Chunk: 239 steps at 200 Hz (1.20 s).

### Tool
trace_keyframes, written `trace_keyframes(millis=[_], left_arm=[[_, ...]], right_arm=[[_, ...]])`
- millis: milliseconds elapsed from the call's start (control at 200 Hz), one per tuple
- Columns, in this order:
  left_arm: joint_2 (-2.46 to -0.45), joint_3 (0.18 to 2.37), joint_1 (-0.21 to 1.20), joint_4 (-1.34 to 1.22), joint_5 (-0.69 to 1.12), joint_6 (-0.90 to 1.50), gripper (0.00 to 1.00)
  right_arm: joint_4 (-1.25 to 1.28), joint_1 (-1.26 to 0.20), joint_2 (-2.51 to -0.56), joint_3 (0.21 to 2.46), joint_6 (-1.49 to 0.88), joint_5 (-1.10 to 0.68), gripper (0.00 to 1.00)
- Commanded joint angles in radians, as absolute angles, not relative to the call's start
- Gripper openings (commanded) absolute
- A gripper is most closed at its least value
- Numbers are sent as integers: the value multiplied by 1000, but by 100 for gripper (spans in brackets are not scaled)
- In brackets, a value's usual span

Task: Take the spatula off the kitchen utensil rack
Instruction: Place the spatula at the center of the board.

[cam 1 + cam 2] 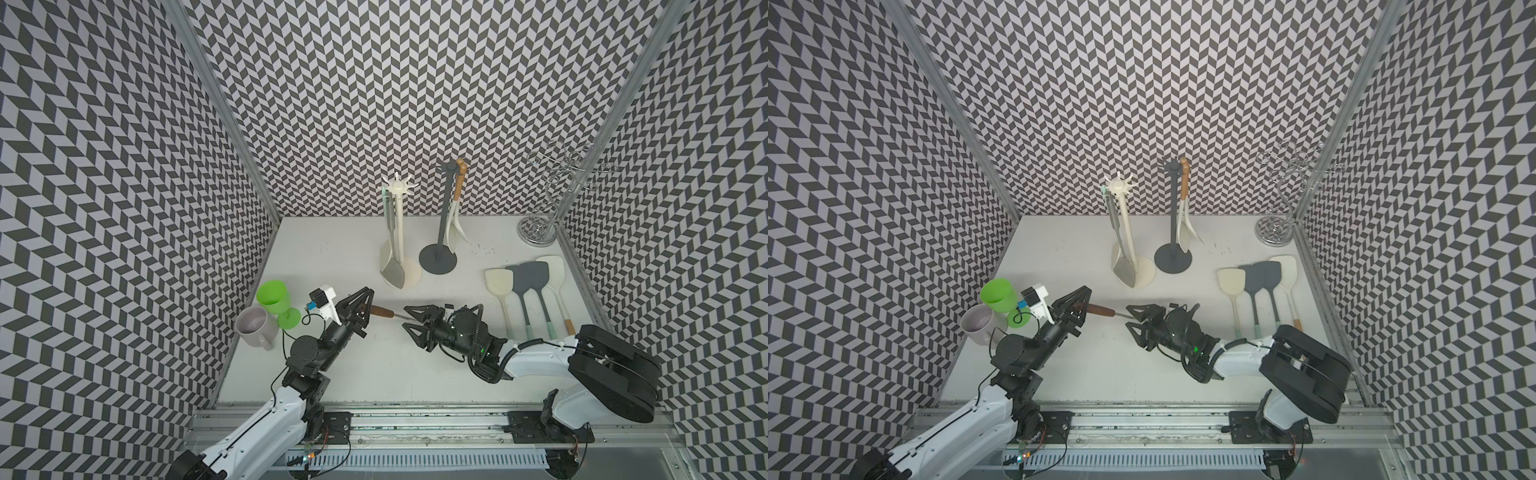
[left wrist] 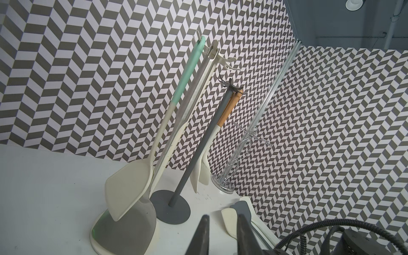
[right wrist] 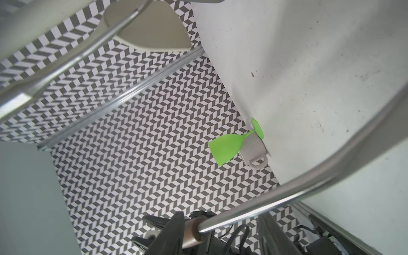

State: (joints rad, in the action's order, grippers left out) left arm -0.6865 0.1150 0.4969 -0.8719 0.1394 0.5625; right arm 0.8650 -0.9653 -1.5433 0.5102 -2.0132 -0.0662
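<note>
Chevron-papered walls box in a white desk. Over its front half the spatula is off every rack and held sloping, its long axis running down from my left tool to my right tool. The left tool is pressed together on the wooden handle. The metal shank points away from it and passes between the right tool's fingers, which stand spread astride it, not visibly pinching. I cannot make out the blade end from above. The white rack and grey rack stand well behind, near the back wall. I judge the right tool need only close where it is.
</note>
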Motion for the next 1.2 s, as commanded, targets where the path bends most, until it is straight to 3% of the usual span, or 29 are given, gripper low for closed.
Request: trace_keyframes(millis=[0, 250, 481, 621, 776, 841, 946, 991, 1117, 1192], left_arm=[[-683, 107, 496, -917, 163, 548, 0], [-693, 104, 504, -944, 189, 553, 0], [-700, 99, 516, -966, 214, 554, 0], [-717, 98, 524, -992, 238, 558, 0], [-751, 102, 546, -1016, 266, 555, 0], [-766, 106, 556, -1021, 273, 551, 17], [-780, 112, 566, -1017, 273, 548, 62], [-781, 116, 567, -1007, 269, 547, 77], [-772, 130, 569, -957, 246, 538, 97], [-760, 139, 569, -918, 221, 527, 99]], right_arm=[[974, -957, -1566, 532, -2071, -45, 47], [884, -935, -1556, 560, -2066, 20, 38], [794, -916, -1528, 596, -2037, 79, 18], [751, -896, -1499, 613, -2003, 106, 0], [697, -876, -1439, 630, -1946, 167, 0], [667, -865, -1407, 635, -1910, 195, 0], [597, -838, -1348, 645, -1829, 235, 0], [541, -822, -1318, 653, -1784, 248, 0], [369, -787, -1232, 673, -1638, 303, 0], [284, -765, -1189, 680, -1514, 310, 0]])
